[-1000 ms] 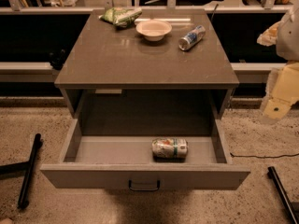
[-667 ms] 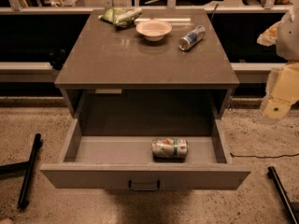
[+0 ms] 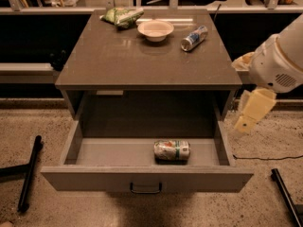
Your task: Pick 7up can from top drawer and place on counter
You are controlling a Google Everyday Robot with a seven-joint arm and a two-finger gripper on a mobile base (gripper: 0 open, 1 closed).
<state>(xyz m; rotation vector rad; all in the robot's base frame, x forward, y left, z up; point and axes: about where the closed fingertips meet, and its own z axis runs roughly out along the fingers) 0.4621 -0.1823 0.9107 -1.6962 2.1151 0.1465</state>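
Worktop: one, square, grey-brown.
Drawer: one, pulled open below the worktop's front edge; one dark handle on its front panel.
7up can: one, lying on its side in the drawer, right of centre, near the front panel.
Blue can: one, lying near the back right corner.
Bowl: one, pale, by the back edge.
Green bag: one, at the back edge, left of the bowl.
Pincer: one, off the front right corner, outside the drawer, apart from the 7up can; released or clenched cannot be told.
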